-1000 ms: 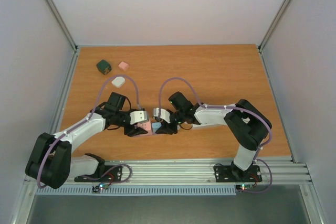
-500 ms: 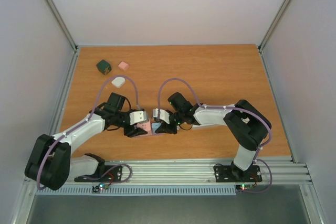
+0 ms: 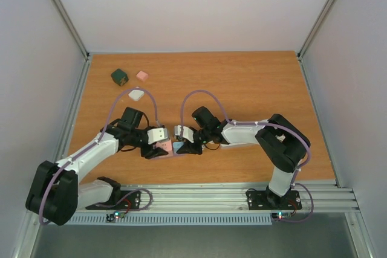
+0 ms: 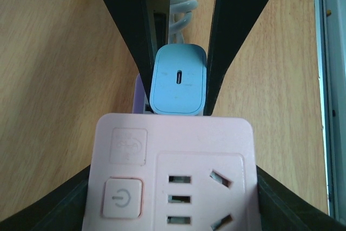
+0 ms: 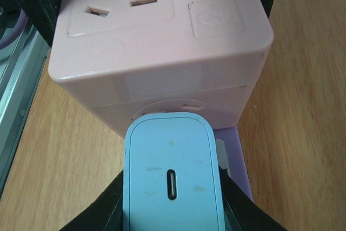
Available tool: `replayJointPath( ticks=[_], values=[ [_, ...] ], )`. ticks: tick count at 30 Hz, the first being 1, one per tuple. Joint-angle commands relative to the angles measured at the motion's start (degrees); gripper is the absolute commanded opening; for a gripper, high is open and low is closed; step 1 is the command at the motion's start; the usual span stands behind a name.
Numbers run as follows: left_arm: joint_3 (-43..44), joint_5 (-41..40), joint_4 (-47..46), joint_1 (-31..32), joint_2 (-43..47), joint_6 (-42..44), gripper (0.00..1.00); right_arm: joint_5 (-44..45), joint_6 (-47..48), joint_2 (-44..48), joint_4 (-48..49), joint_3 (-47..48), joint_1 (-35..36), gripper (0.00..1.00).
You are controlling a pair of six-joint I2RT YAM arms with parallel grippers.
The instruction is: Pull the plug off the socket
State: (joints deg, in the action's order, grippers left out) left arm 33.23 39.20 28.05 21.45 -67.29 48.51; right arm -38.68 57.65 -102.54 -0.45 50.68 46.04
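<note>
A pink cube socket (image 4: 173, 177) sits between the fingers of my left gripper (image 4: 173, 212), which is shut on its two sides. A light blue plug (image 5: 172, 177) sticks out of the socket's (image 5: 162, 41) side face, seated against it. My right gripper (image 5: 172, 209) is shut on the plug, one dark finger (image 5: 102, 212) on each flank. From above, the socket (image 3: 164, 146) and plug (image 3: 178, 147) lie low over the table's near middle, with the left gripper (image 3: 158, 148) and right gripper (image 3: 185, 147) facing each other across them.
A lilac piece (image 5: 238, 160) lies under the plug, against the socket. A dark green cube (image 3: 120, 77), a small pink block (image 3: 143, 75) and a white block (image 3: 136, 94) lie at the far left. Metal rails (image 3: 199, 200) run along the near edge.
My right gripper's fingers have closed in on the plug. Both grippers, with socket and plug, have shifted slightly to the left.
</note>
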Motion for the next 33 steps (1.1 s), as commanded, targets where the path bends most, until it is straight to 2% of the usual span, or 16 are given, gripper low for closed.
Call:
replayJointPath(
  ticks=[1, 6, 13, 17, 21, 23, 27, 33],
  values=[
    [5.09, 11.71, -2.86, 0.43, 1.29, -3.54, 0.34, 8.21, -1.7, -3.69, -2.41, -0.26, 0.32, 0.01],
    [7.26, 16.38, 0.19, -0.04, -1.26, -5.48, 0.33, 8.37, -1.66, -3.9, -2.73, 0.15, 0.36, 0.01],
    [5.38, 11.32, -1.85, 0.17, 3.68, -0.95, 0.33, 8.65, -2.37, -4.29, -2.96, 0.86, 0.36, 0.02],
    [3.89, 8.33, 0.54, 0.67, 4.7, 6.48, 0.32, 9.08, -3.25, -4.89, -3.5, 1.77, 0.36, 0.01],
    [2.78, 6.71, 1.44, 0.78, 5.54, 9.53, 0.32, 9.85, -3.91, -5.38, -3.67, 2.47, 0.36, 0.01],
    [2.97, 7.15, 0.45, 0.78, 5.88, 8.33, 0.32, 10.17, -4.11, -5.75, -3.97, 2.94, 0.36, 0.01],
    [4.61, 11.92, -2.4, -0.03, 4.01, -3.36, 0.31, 11.42, -4.12, -6.33, -3.8, 3.2, 0.77, 0.01],
    [8.69, 20.09, -0.87, -3.72, 0.31, -8.77, 0.3, 12.11, -4.05, -6.88, -4.02, 3.53, 1.11, 0.01]
  ],
)
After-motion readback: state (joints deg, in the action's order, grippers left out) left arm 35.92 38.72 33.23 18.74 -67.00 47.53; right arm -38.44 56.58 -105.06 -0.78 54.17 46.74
